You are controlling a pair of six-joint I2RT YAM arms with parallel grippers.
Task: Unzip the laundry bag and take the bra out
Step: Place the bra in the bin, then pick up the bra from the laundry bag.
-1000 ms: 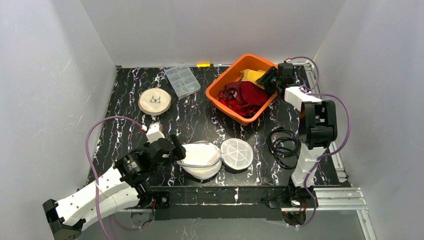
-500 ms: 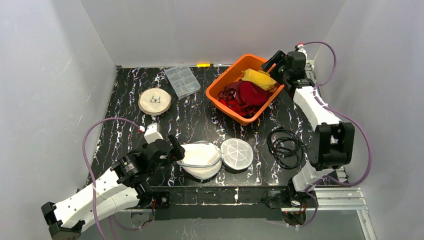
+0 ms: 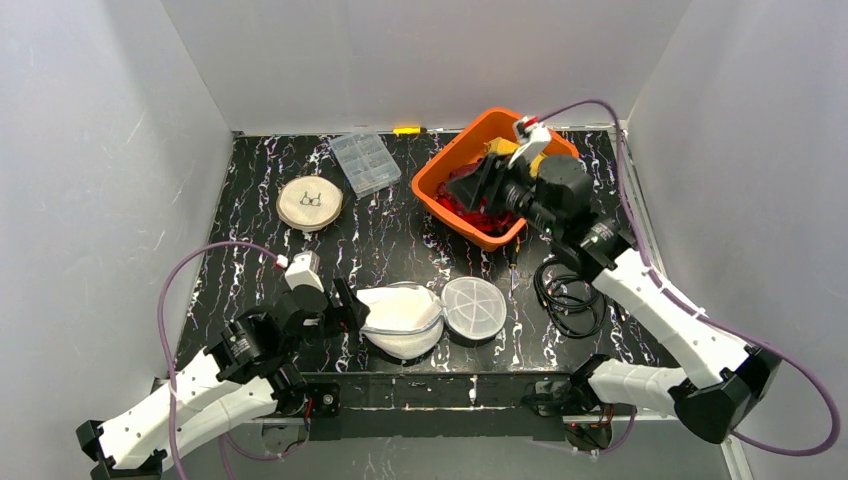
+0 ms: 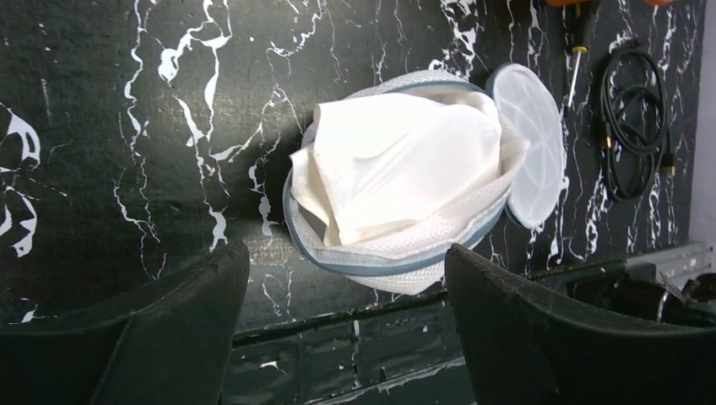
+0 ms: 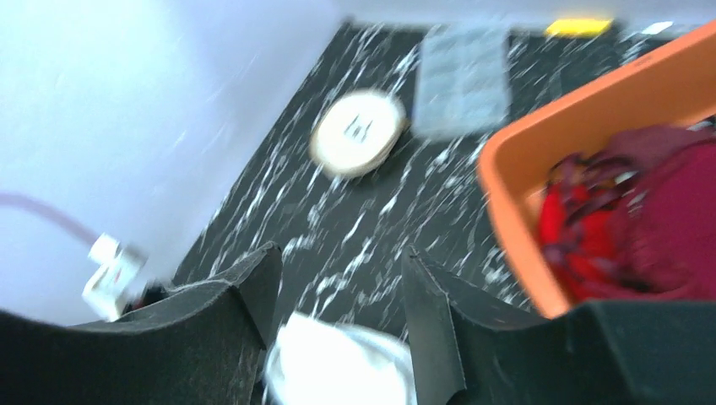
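The mesh laundry bag (image 3: 402, 322) sits at the near edge of the marbled black table (image 3: 400, 240), right in front of the left arm's base. That spot suits the left arm better than the right. Its zip looks undone: the round mesh lid (image 3: 473, 308) lies flipped flat to the right, touching the bag's rim, and the mouth gapes upward. The white bra (image 4: 405, 164) is inside, folded and bulging a little above the grey-blue zip band, so the opening half of the task seems finished and the removal does not. The left gripper (image 3: 345, 303) hovers just beside the bag's left rim with its jaws spread wide and nothing between them. In the wrist view they have the bag ahead of them, as if lined up to come down on the cloth. The right gripper (image 3: 478, 183) is well apart from all this, over the orange bin (image 3: 437, 170) of red garments (image 5: 642, 228); its wrist view is blurred, but the jaws stand parted and hold nothing. The bra's soft folds should pinch easily — the risk, I judge, is snagging the mesh rim along with it and dragging the bag up too.
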